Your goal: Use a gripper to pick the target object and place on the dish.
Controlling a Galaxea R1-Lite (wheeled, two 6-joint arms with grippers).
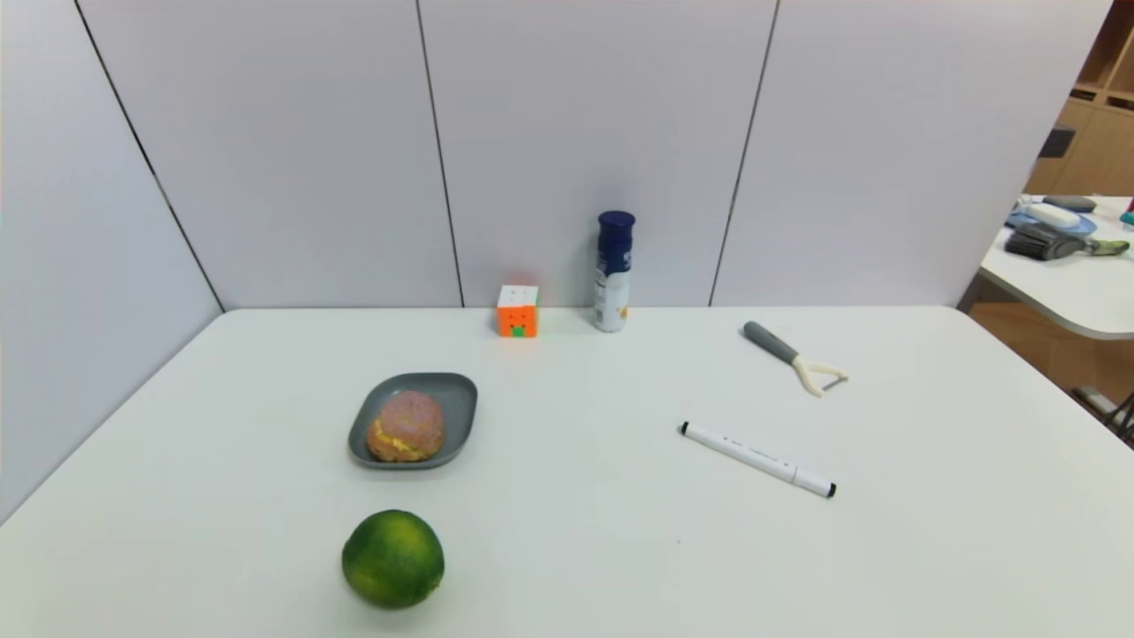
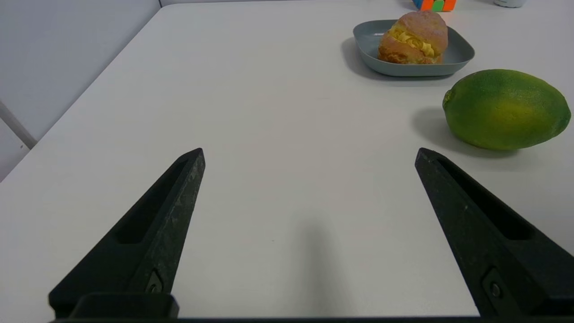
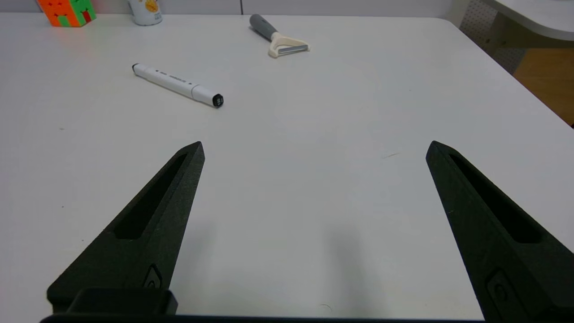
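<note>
The target object, a cream puff [image 1: 406,427] [image 2: 413,37] with a pinkish-brown top and yellow filling, lies on the grey dish [image 1: 456,396] [image 2: 364,37] at the table's left middle. Neither arm shows in the head view. My left gripper [image 2: 309,152] stands open over bare table, well short of the dish, with nothing between its fingers. My right gripper [image 3: 314,146] is also open over bare table on the right side, holding nothing.
A green citrus fruit [image 1: 392,558] [image 2: 506,109] sits in front of the dish. A white marker [image 1: 757,459] [image 3: 177,84], a peeler [image 1: 793,357] [image 3: 278,41], a colour cube [image 1: 517,310] and a blue-capped can [image 1: 613,270] lie farther back. Wall panels close the back and left.
</note>
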